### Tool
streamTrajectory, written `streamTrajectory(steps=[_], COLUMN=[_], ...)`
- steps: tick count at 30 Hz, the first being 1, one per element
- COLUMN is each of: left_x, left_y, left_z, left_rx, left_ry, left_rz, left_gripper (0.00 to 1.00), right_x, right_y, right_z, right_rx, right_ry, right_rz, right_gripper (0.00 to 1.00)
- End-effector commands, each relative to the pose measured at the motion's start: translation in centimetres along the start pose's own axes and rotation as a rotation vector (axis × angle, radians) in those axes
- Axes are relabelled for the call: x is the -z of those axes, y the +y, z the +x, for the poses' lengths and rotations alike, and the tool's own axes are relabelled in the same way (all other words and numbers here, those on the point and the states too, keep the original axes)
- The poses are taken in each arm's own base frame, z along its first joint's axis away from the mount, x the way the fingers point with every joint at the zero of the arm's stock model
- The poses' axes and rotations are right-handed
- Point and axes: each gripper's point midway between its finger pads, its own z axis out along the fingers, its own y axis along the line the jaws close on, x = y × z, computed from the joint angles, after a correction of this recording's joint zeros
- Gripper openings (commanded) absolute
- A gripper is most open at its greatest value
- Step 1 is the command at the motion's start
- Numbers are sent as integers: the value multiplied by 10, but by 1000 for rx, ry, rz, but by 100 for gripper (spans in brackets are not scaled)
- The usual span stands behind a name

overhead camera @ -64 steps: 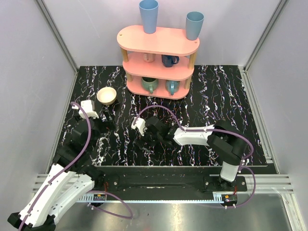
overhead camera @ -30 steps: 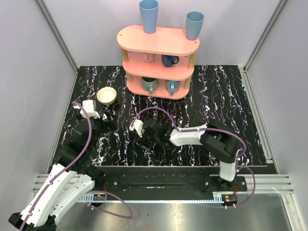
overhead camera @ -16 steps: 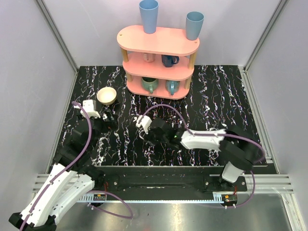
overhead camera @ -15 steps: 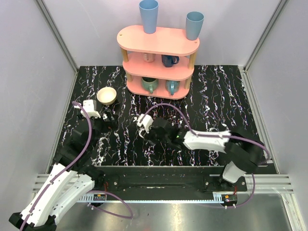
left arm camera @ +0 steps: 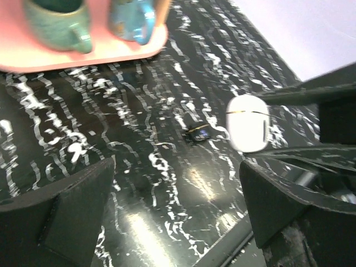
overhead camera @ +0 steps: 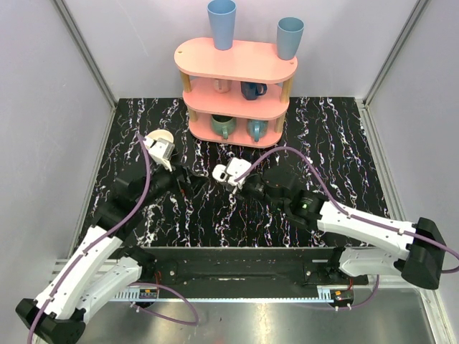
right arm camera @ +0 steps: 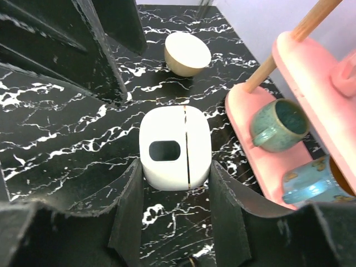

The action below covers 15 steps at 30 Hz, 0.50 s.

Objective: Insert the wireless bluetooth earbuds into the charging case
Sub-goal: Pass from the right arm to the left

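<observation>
Right gripper [right arm camera: 175, 178] pinches the charging case [right arm camera: 173, 147] by its smooth sides (light, rigid, slippery plastic, I'd guess); left gripper [left arm camera: 175, 183] gapes wide.

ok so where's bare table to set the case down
Widest bare mat: right side, between shelf and right wall. Smaller patch at the front edge, centre. Crowded left of centre: left gripper, right gripper with the case, bowl.
</observation>
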Motion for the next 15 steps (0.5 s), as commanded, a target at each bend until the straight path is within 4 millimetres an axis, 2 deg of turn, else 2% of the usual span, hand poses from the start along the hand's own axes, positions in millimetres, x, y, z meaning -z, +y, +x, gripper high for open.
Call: streamTrajectory(steps=[1, 6, 10, 15], left_x=[13, 23, 29, 33], left_y=[-63, -85, -104, -118], left_z=[-44, -52, -42, -28], left_rx=[-95, -116, -115, -99], left_ry=[-71, -63, 2, 66], left_rz=[314, 429, 572, 702], left_gripper=[99, 99, 99, 99], right_x=[17, 23, 30, 40], right_y=[-13, -21, -26, -26], right_z=[-8, -3, -5, -28], right_rx=[129, 181, 244, 303], right_ry=[-8, 14, 3, -100], right_rz=[37, 73, 90, 98], right_gripper=[30, 30, 29, 28])
